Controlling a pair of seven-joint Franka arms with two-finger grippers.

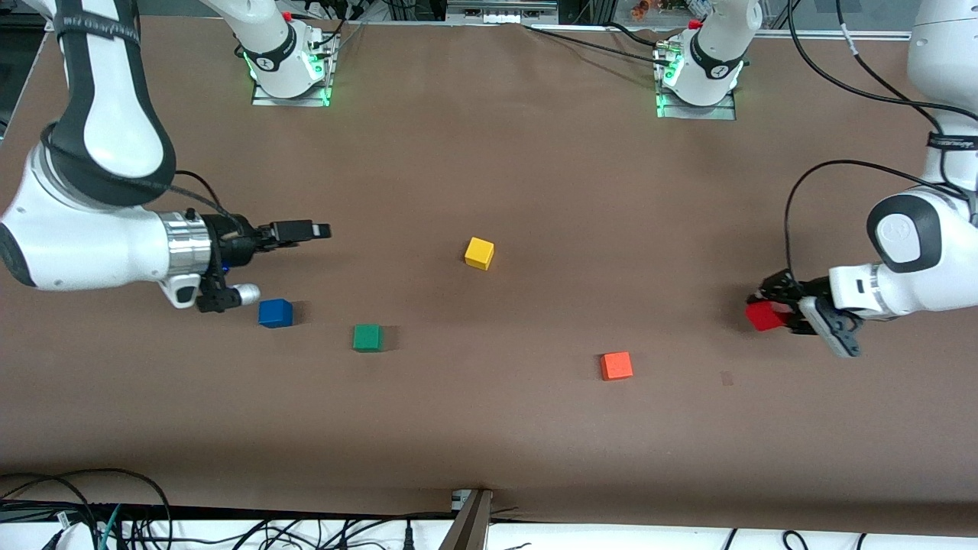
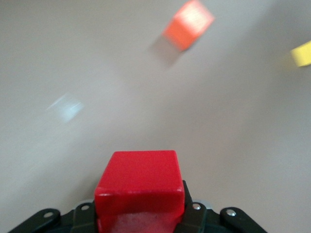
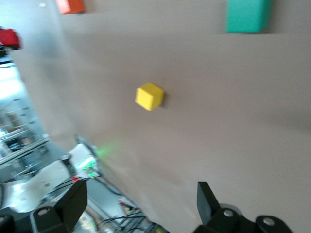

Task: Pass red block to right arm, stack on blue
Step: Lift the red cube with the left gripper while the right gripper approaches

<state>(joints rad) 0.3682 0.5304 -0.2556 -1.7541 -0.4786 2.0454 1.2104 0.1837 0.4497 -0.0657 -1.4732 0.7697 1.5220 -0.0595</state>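
My left gripper is shut on the red block and holds it above the table at the left arm's end. In the left wrist view the red block fills the space between the black fingers. The blue block lies on the table near the right arm's end. My right gripper hangs open and empty in the air, above the table beside the blue block. Its two black fingers stand wide apart in the right wrist view, where the red block shows small at the edge.
A green cube lies beside the blue block, toward the middle. A yellow cube lies mid-table. An orange-red cube lies nearer the front camera, toward the left arm's end. The arms' bases stand along the back edge.
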